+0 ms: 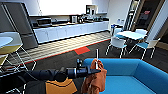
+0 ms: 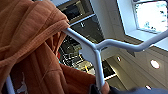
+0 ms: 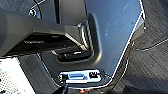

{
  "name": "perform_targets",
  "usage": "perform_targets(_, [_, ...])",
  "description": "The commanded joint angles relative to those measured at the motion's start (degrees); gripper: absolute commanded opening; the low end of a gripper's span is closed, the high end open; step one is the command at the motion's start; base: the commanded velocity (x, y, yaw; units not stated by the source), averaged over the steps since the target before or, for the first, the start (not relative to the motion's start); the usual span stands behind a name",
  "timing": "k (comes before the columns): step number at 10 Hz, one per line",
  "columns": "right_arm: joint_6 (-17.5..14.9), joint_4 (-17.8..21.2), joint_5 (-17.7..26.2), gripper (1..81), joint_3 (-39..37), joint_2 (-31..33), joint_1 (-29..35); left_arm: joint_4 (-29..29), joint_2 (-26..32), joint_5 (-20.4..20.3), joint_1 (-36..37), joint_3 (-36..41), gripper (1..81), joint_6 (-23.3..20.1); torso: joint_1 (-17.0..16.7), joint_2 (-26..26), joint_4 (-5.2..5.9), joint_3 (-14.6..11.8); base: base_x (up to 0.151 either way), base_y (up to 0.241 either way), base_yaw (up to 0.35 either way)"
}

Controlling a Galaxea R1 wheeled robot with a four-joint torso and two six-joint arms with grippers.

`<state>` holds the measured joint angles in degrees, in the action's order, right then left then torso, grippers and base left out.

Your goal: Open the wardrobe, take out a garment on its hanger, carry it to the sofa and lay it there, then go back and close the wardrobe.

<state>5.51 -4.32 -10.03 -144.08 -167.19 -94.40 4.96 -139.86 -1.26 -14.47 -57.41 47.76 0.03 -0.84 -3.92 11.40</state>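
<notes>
1. One garment (image 1: pixel 95 78) w/ hanger (image 1: pixel 97 58) is out of the wardrobe and hangs at the sofa (image 1: pixel 130 80) near arm; not laid yet.
2. Left to do: lay it on the seat, go back, close wardrobe.
3. Left arm reaches level across the head view; left pincer (image 1: pixel 96 70) clamped on the hanger, garment draped under it.
4. Right pincer: can't tell its state.

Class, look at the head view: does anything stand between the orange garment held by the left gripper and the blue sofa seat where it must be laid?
Nothing visible does. The garment hangs on its white hanger from the left gripper, right at the sofa's near arm, and the blue seat beside it shows bare.
</notes>
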Motion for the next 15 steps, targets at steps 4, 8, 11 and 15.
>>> perform_targets(4, [-0.1,-0.3,3.5,81.1,0.0,0.3,0.6,2.7,0.5,-5.3,9.2,3.8,1.0,-0.7,0.0,0.0,0.0,0.0,0.0,0.0,-0.205])
perform_targets(8, [-0.1,-0.4,3.5,81.1,0.1,0.2,0.6,2.7,0.6,-5.3,9.2,4.5,1.0,-0.7,0.0,0.0,0.0,0.0,0.0,0.0,-0.205])
perform_targets(11, [-0.1,-0.5,3.6,81.1,0.0,0.2,0.7,2.8,0.9,-5.3,9.2,4.6,1.0,-0.7,0.0,0.0,0.0,0.0,0.0,0.0,-0.206])
perform_targets(15, [-0.1,-0.7,3.5,81.1,0.1,0.1,0.7,2.8,0.9,-5.3,9.2,4.8,1.0,-0.7,0.0,0.0,0.0,0.0,0.0,0.0,-0.206])
